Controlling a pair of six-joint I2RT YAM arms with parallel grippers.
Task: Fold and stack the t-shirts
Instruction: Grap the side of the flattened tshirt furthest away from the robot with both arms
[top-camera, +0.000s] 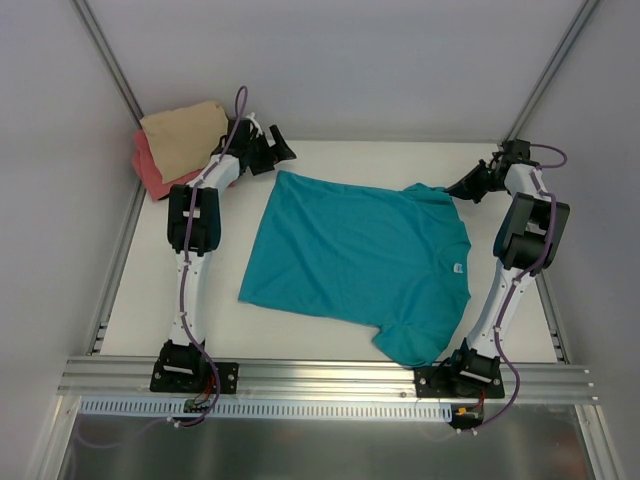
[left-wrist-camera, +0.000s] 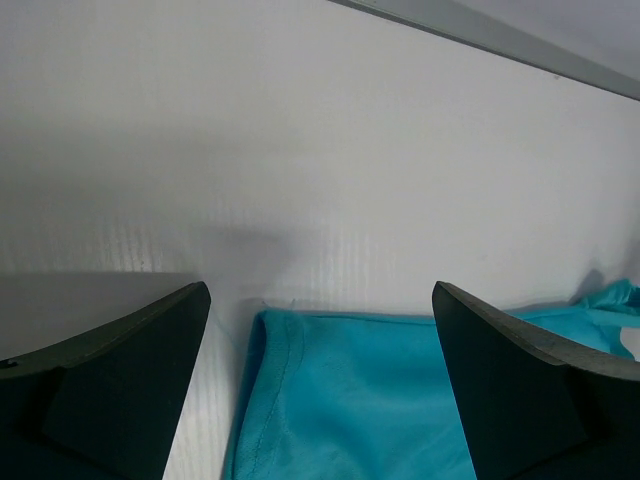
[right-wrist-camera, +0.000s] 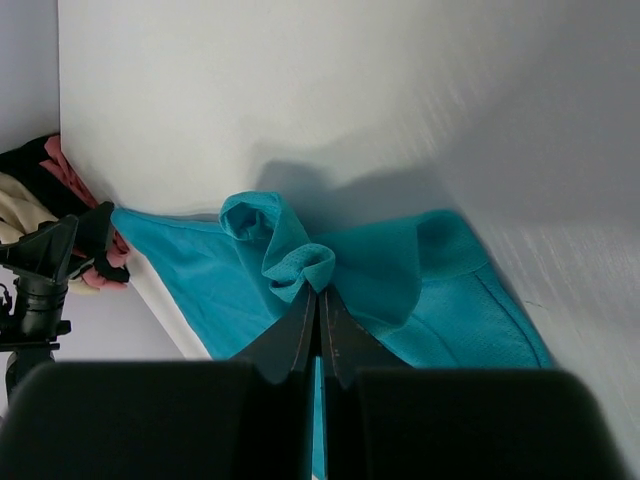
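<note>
Top external: your right gripper is pinching the soft teal cotton t-shirt by its sleeve edge; left gripper is hovering open at the hem corner.

The white surface carries a teal t-shirt spread mostly flat across its middle, collar toward the right, with its far right sleeve bunched up. At the far left corner lies a folded coral-pink t-shirt, and a folded tan-beige t-shirt sits on top of it.

Black left gripper gapes wide at the teal cotton t-shirt's far-left corner; black right gripper pinches its far-right sleeve.
</note>
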